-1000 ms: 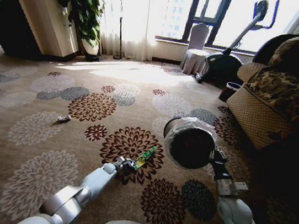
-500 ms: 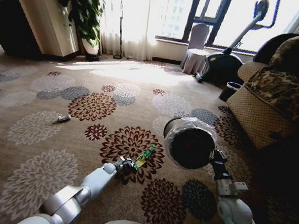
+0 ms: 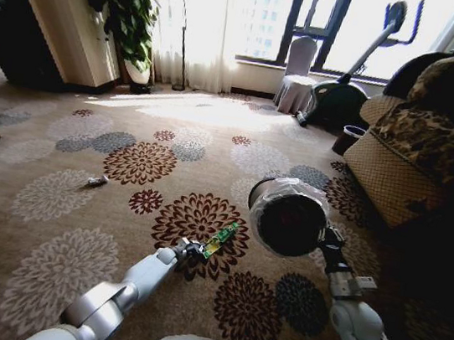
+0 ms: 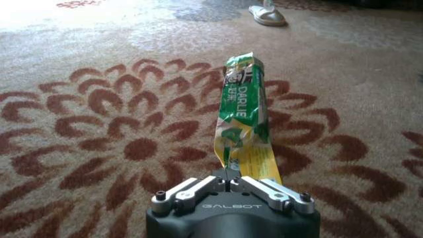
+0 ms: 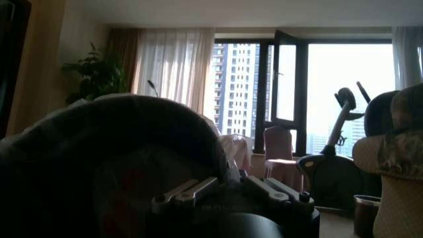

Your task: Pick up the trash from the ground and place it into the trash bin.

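Little has changed over the last second: the left gripper (image 4: pixel 230 184) still holds its fingers clenched on the green wrapper (image 3: pixel 221 238), resting on the carpet left of the trash bin (image 3: pixel 288 217). That bin stays gripped by the right gripper (image 5: pixel 228 191), mouth tipped toward the wrapper, so I judge the lift and the drop-in are all that remain for this piece

open carpet (image 3: pixel 75 225) left of the arms, sofa (image 3: pixel 433 148) crowding the right, trash bin (image 3: pixel 288 217) held between

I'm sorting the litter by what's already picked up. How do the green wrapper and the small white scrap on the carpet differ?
The green wrapper is pinched at one end by the left gripper and resting on the carpet; the white scrap lies loose on the floor, untouched. The wrapper is long, flat and green-yellow with print; the scrap is small, pale and crumpled. The wrapper lies just left of the trash bin held by the right gripper; the scrap lies farther off to the left.
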Tool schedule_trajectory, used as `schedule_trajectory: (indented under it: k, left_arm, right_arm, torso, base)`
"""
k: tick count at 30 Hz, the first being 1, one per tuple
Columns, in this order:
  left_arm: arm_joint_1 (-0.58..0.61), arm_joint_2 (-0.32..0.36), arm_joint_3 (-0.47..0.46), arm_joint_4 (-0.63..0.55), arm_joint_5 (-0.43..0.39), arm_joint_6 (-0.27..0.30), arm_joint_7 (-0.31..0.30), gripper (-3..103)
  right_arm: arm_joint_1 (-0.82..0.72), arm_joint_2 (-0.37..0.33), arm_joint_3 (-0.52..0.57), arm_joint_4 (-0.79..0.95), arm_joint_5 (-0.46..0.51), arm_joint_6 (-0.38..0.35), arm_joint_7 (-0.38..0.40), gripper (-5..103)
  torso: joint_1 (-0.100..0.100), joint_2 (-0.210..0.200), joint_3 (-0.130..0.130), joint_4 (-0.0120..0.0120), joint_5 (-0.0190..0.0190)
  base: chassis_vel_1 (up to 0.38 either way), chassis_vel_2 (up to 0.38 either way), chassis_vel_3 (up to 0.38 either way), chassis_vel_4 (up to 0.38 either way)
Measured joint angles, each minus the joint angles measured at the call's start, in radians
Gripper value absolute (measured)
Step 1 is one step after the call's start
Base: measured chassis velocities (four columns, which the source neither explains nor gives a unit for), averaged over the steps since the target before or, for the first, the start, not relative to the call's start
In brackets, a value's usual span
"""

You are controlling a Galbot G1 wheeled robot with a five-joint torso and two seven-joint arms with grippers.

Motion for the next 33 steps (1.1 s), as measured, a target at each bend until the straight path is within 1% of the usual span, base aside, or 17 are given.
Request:
schedule_trajectory:
  k: [4,5,9,10,12,14,17,18,19,20,23,24,26,27,28,30,33]
  left_arm:
    - [0.006,0.001,-0.005,-0.010,0.000,0.001,-0.003,0]
    - [0.021,0.002,-0.015,-0.037,0.001,0.004,-0.013,-3]
    - [0.084,0.007,-0.062,-0.153,0.006,0.017,-0.054,18]
    - [0.084,0.007,-0.062,-0.153,0.006,0.017,-0.054,18]
    - [0.119,0.009,-0.088,-0.217,0.009,0.025,-0.078,28]
    - [0.135,0.011,-0.100,-0.245,0.010,0.028,-0.088,28]
    - [0.187,0.015,-0.139,-0.340,0.015,0.039,-0.123,44]
    - [0.187,0.015,-0.139,-0.340,0.015,0.039,-0.123,44]
    - [0.207,0.016,-0.154,-0.378,0.017,0.043,-0.136,49]
    - [0.207,0.016,-0.154,-0.378,0.017,0.043,-0.136,49]
    - [0.268,0.021,-0.199,-0.489,0.022,0.056,-0.177,66]
    - [0.276,0.022,-0.205,-0.502,0.023,0.057,-0.181,72]
    - [0.294,0.023,-0.217,-0.534,0.024,0.061,-0.193,72]
    - [0.314,0.024,-0.232,-0.570,0.025,0.065,-0.206,77]
    - [0.314,0.024,-0.232,-0.570,0.025,0.065,-0.206,77]
    - [0.379,0.030,-0.281,-0.689,0.031,0.078,-0.249,97]
    - [0.413,0.032,-0.306,-0.751,0.033,0.085,-0.272,100]
  right_arm:
    - [0.000,0.000,0.000,0.000,0.000,0.000,0.000,0]
    - [0.000,0.000,0.000,0.000,0.000,0.000,0.000,0]
    - [0.000,0.000,0.000,0.000,0.000,0.000,0.000,0]
    - [0.000,0.000,0.000,0.000,0.000,0.000,0.000,0]
    - [0.000,0.000,0.000,0.000,0.000,0.000,0.000,0]
    - [0.000,0.000,0.000,0.000,0.000,0.000,0.000,0]
    - [0.000,0.000,0.000,0.000,0.000,0.000,0.000,0]
    - [0.000,0.000,0.000,0.000,0.000,0.000,0.000,0]
    - [0.000,0.000,0.000,0.000,0.000,0.000,0.000,0]
    - [0.000,0.000,0.000,0.000,0.000,0.000,0.000,0]
    - [0.000,0.000,0.000,0.000,0.000,0.000,0.000,0]
    - [0.000,0.000,0.000,0.000,0.000,0.000,0.000,0]
    - [0.000,0.000,0.000,0.000,0.000,0.000,0.000,0]
    - [0.000,0.000,0.000,0.000,0.000,0.000,0.000,0]
    - [0.000,0.000,0.000,0.000,0.000,0.000,0.000,0]
    - [0.000,0.000,0.000,0.000,0.000,0.000,0.000,0]
    - [0.000,0.000,0.000,0.000,0.000,0.000,0.000,0]
  torso:
    - [0.000,0.000,0.000,0.0000,0.0001]
    - [0.000,0.000,0.001,0.0000,0.0001]
    - [0.000,0.000,0.001,0.0000,0.0000]
    - [0.000,0.000,0.001,0.0000,0.0000]
    - [0.000,0.000,0.001,0.0000,0.0000]
    - [0.000,0.000,0.001,0.0000,0.0001]
    - [0.000,0.000,0.001,0.0000,0.0001]
    - [0.000,0.000,0.001,0.0000,0.0001]
    - [0.000,0.000,0.001,0.0000,0.0000]
    - [0.000,0.000,0.001,0.0000,0.0000]
    - [0.000,0.000,0.002,0.0000,0.0001]
    - [0.000,0.000,0.002,0.0000,0.0001]
    - [0.000,0.000,0.002,0.0000,0.0000]
    - [0.000,0.000,0.002,0.0000,0.0000]
    - [0.000,0.000,0.002,0.0000,0.0000]
    - [0.000,0.000,0.002,0.0000,0.0000]
    - [0.000,0.000,0.002,0.0000,0.0000]
  base:
    - [0.000,0.000,0.000,0.000]
    - [0.000,0.000,0.000,0.000]
    - [0.000,0.000,0.000,0.000]
    - [0.000,0.000,0.000,0.000]
    - [0.000,0.000,0.000,0.000]
    - [0.000,0.000,0.000,0.000]
    - [0.000,0.000,0.000,0.000]
    - [0.000,0.000,0.000,0.000]
    - [0.000,0.000,0.000,0.000]
    - [0.000,0.000,0.000,0.000]
    - [0.000,0.000,0.000,0.000]
    - [0.000,0.000,0.000,0.000]
    - [0.000,0.000,0.000,0.000]
    - [0.000,0.000,0.000,0.000]
    - [0.000,0.000,0.000,0.000]
    - [0.000,0.000,0.000,0.000]
    - [0.000,0.000,0.000,0.000]
